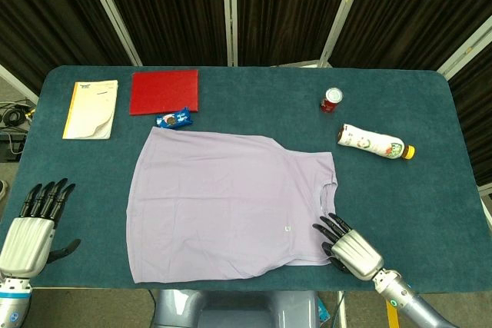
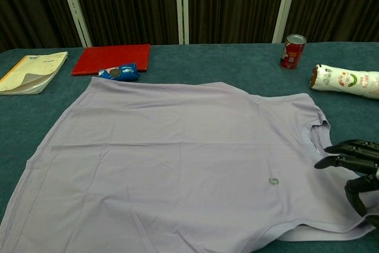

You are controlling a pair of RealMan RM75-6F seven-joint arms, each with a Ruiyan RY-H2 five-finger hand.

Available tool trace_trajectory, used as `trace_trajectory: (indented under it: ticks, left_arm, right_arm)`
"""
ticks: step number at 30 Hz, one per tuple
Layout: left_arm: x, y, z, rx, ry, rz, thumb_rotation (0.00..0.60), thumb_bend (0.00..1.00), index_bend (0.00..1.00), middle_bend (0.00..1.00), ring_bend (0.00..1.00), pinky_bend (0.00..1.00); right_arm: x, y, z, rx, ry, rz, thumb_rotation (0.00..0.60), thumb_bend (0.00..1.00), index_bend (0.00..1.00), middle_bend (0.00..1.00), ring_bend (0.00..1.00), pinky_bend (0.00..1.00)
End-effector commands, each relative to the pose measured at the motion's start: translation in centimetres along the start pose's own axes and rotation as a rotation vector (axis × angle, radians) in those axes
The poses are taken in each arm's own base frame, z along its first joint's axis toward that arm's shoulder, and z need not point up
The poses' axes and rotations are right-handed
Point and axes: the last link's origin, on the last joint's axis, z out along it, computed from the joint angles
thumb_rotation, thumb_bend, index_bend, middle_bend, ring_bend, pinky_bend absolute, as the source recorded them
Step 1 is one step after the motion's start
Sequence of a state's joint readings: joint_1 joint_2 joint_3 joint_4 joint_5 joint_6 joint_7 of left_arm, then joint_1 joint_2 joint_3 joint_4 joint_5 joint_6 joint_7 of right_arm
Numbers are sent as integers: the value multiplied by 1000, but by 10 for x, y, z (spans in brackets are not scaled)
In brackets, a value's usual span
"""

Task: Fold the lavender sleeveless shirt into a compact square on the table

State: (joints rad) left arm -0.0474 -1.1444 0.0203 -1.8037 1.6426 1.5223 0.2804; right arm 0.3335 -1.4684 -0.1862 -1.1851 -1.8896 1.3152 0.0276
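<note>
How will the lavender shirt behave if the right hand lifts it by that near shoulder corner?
Probably floppy: the lavender shirt lies thin and flat with soft wrinkles, so it should drape and sag from the right hand. Likely light. It may drag on the fuzzy-looking table cover rather than slide freely.

Open table (image 1: 92,182) left of shirt (image 1: 231,201); snack packet (image 1: 172,118) touching far hem.

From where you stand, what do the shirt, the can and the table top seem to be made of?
Shirt: thin matte knit fabric, probably; it lies limp with soft wrinkles.
Can: likely metal, with a shiny silver rim and a glossy red side.
Table top: apparently a teal felt-like cover, dull and without glare.
</note>
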Motion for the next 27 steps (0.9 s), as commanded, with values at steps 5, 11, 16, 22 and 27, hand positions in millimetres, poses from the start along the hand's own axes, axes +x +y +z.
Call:
trace_trajectory:
  ticks: [5, 11, 16, 22, 27]
  left_arm:
    - [-19, 17, -5, -134, -73, 4, 600, 94, 109, 0, 0, 0]
    - [-28, 20, -4, -167, -98, 4, 600, 97, 158, 0, 0, 0]
    - [-25, 18, -3, -151, -66, 2, 600, 97, 159, 0, 0, 0]
    - [-38, 21, -4, -182, -115, -2, 600, 130, 393, 0, 0, 0]
    - [-61, 31, -3, -301, -171, -61, 600, 235, 564, 0, 0, 0]
  right_arm:
    - [13, -3, 9, -34, 11, 8, 600, 457, 654, 132, 0, 0]
    - [16, -5, 9, -48, -3, 10, 600, 458, 655, 132, 0, 0]
    - [19, -5, 7, -55, -6, 9, 600, 459, 656, 132, 0, 0]
    - [21, -5, 7, -56, -6, 15, 600, 459, 657, 132, 0, 0]
    - [21, -8, 6, -49, -4, 14, 600, 461, 658, 132, 0, 0]
